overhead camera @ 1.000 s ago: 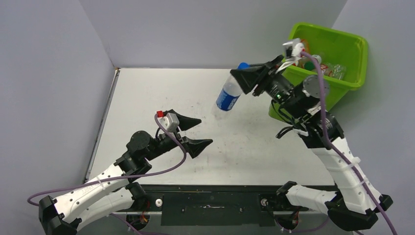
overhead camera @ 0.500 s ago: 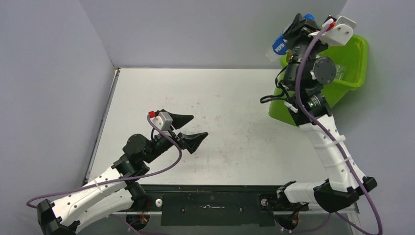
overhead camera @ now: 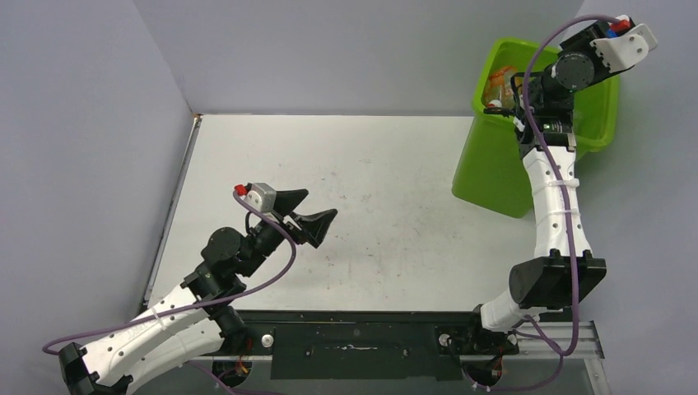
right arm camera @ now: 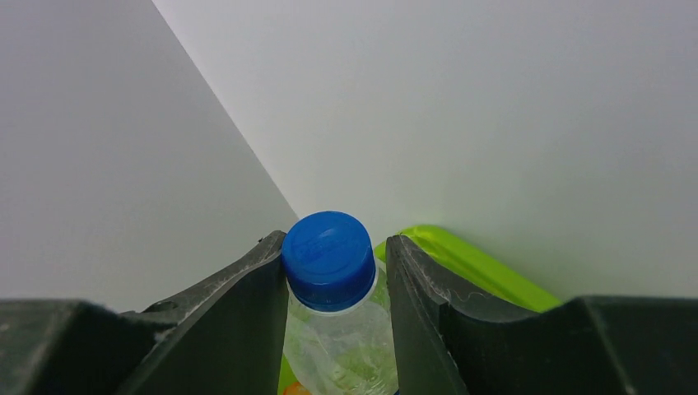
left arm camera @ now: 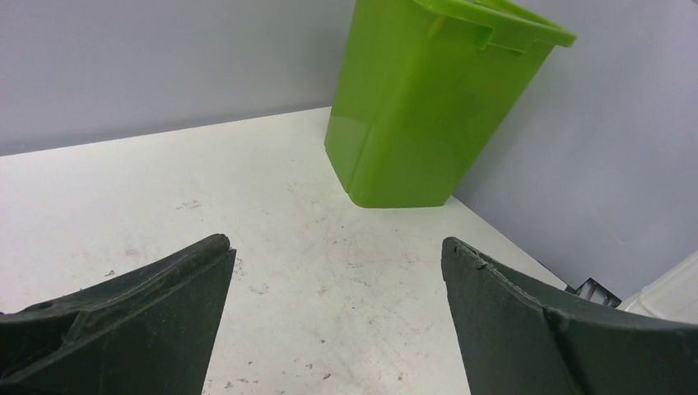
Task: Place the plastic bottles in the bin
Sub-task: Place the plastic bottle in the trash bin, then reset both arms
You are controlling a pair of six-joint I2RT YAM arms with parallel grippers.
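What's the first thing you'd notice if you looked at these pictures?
The big lime-green bin at the table's far right corner jumps out first. Up over it, the right claw is shut on a clear bottle with a blue cap. Nearer the front left, the left claw hangs wide open and empty over the white table.

White arms [overhead camera: 156,317] with black joints, purple cables [overhead camera: 293,253], seemingly matte black wedge jaws.
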